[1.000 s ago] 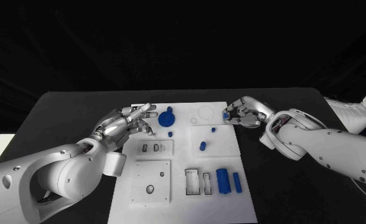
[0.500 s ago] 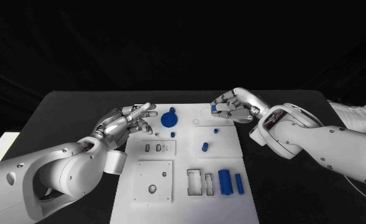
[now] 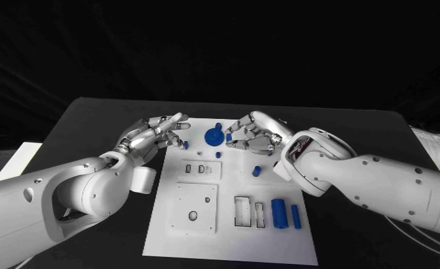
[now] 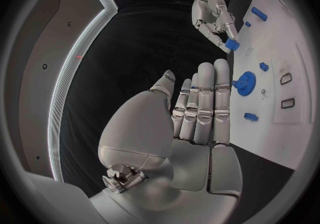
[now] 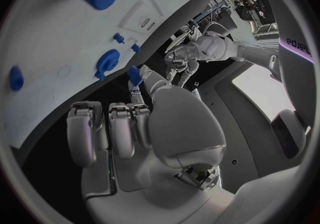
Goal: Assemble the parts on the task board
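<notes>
The white task board (image 3: 229,243) lies mid-table. My right hand (image 3: 255,134) hovers over its far end and pinches a small blue part (image 3: 229,137) in its fingertips, just right of a blue gear-shaped part (image 3: 213,135). That pinched small blue part (image 4: 231,44) (image 5: 135,74) is plain in both wrist views, as is the gear-shaped part (image 4: 245,82) (image 5: 106,63). My left hand (image 3: 156,133) hangs at the board's far left corner with fingers (image 4: 203,106) stretched out, holding nothing. Small blue pegs (image 3: 186,145) (image 3: 220,153) stand near the gear.
Another blue piece (image 3: 257,170) lies mid-board, and two blue cylinders (image 3: 278,213) (image 3: 295,216) lie near the right side beside rectangular slots (image 3: 244,210). A square inset plate (image 3: 194,200) and two small slots (image 3: 197,168) sit on the left. A pale object (image 3: 18,158) is at the table's left edge.
The camera has shifted. My right hand has carried the small blue part leftward across the board's far end, close to the gear. My left hand stays open in much the same place.
</notes>
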